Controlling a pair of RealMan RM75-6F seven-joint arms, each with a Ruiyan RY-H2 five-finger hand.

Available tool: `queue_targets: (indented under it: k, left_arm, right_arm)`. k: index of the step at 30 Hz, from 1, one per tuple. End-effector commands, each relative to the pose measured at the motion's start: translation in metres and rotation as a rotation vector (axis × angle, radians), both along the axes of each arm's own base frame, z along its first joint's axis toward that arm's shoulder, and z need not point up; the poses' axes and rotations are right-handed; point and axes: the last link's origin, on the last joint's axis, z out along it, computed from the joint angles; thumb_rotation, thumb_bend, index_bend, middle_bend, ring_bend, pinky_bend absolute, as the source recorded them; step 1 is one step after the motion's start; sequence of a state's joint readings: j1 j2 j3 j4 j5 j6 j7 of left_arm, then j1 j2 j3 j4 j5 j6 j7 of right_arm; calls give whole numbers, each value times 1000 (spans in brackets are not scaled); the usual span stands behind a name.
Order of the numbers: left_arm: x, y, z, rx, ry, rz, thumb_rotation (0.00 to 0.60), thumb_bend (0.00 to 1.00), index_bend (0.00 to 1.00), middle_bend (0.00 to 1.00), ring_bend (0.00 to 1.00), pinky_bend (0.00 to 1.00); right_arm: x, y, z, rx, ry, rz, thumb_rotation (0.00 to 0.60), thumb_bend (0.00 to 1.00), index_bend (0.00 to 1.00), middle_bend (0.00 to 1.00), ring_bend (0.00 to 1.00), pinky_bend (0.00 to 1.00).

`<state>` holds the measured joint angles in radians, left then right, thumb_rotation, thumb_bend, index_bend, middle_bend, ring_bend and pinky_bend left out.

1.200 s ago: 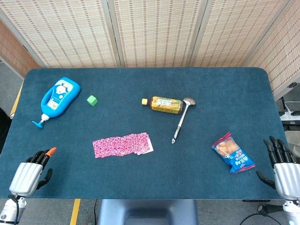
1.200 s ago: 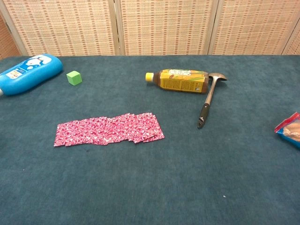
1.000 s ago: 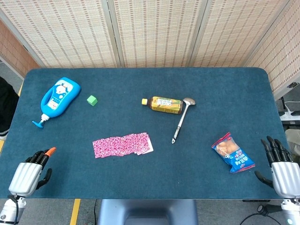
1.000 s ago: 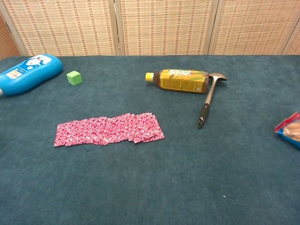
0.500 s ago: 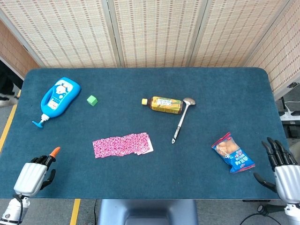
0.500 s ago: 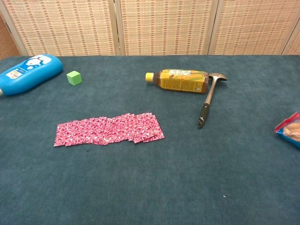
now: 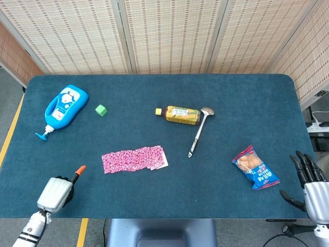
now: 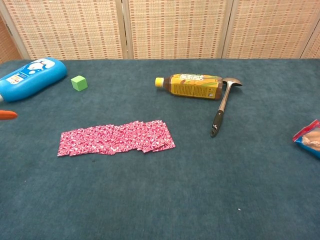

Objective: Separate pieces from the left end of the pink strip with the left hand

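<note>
The pink strip (image 7: 134,158) of patterned cards lies flat near the table's middle, its right end fanned into overlapping pieces; the chest view shows the pink strip (image 8: 116,138) in full. My left hand (image 7: 57,192) hovers over the front left part of the table, holding nothing, a short way left of and nearer than the strip's left end. Its orange-tipped finger points toward the strip. In the chest view only that orange fingertip (image 8: 7,114) shows, at the left edge. My right hand (image 7: 310,183) sits off the front right corner, fingers spread and empty.
A blue bottle (image 7: 64,108) and a green cube (image 7: 101,109) lie at the back left. A yellow drink bottle (image 7: 179,115) and a ladle (image 7: 199,130) lie behind and to the right of the strip. A snack packet (image 7: 255,168) lies at the right.
My left hand has moved right and forward toward the strip's left end, and its orange fingertip has entered the chest view. The right hand has barely moved. The strip has not moved.
</note>
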<state>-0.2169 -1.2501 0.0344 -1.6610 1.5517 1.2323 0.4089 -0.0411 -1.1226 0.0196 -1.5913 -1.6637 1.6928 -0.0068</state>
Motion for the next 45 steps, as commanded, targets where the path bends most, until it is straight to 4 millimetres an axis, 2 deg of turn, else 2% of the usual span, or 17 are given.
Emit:
queue_targets:
  k: [1,6,12,27,37,45]
  left_arm:
    - [15,14,-21,-53,28,3,600,923,0,737,654,634]
    - [23,31,-40,-96,75,46,600,924,0,736,655,634]
    - [28,45,-52,-108,105,86,600,924,0,734,655,634]
    - [39,54,-81,-176,143,107,600,924,0,733,655,634]
    - [34,58,-90,-197,175,138,600,924,0,733,655,634]
    - [29,59,-89,-195,184,165,600,928,0,733,655,634]
  right_arm:
    - [0,0,0,3,-1,-1,600,58,0,0,0,206]
    - [0,0,2,5,-6,0,600,57,0,0,0,206]
    - [0,0,3,9,-10,2,600,57,0,0,0,206]
    - [-1,-2,1,25,-5,-8,600,58,0,0,0,206]
    - [0,-1,2,26,-11,-4,600,58,0,0,0,206]
    - [-1,0,2,28,-12,-4,600,58,0,0,0,206]
